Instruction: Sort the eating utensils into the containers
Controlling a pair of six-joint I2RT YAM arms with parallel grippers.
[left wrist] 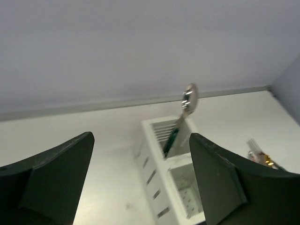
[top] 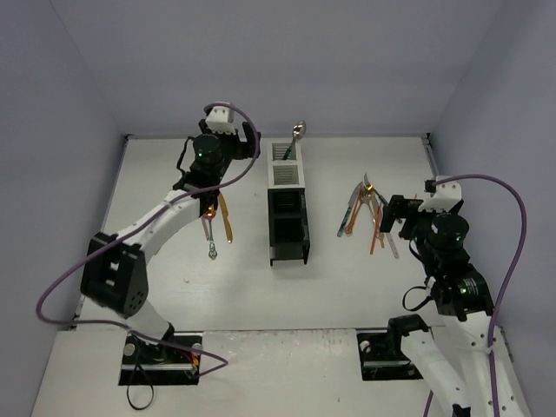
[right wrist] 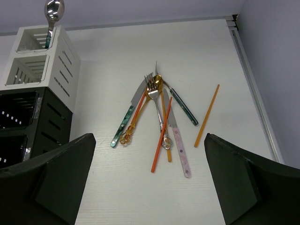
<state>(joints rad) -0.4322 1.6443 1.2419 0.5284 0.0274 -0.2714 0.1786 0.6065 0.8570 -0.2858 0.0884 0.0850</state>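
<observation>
The containers (top: 287, 208) stand mid-table as a row of two white bins at the far end and two black ones nearer. A teal-handled silver spoon (left wrist: 188, 100) leans upright in the farthest white bin (left wrist: 158, 127). My left gripper (top: 249, 142) hovers just left of that bin, open, with nothing between its fingers (left wrist: 61, 180). A fan of eating utensils (right wrist: 159, 119) in gold, orange, teal, silver and pink lies right of the containers. My right gripper (top: 393, 217) hangs open over the pile's near side. A few more utensils (top: 219, 224) lie under the left arm.
The grey walls close the table on three sides. A raised edge strip (right wrist: 248, 79) runs along the right side. The spoon's bowl (top: 300, 129) sticks up above the far bin's rim. Purple cables (top: 514, 243) loop off both arms.
</observation>
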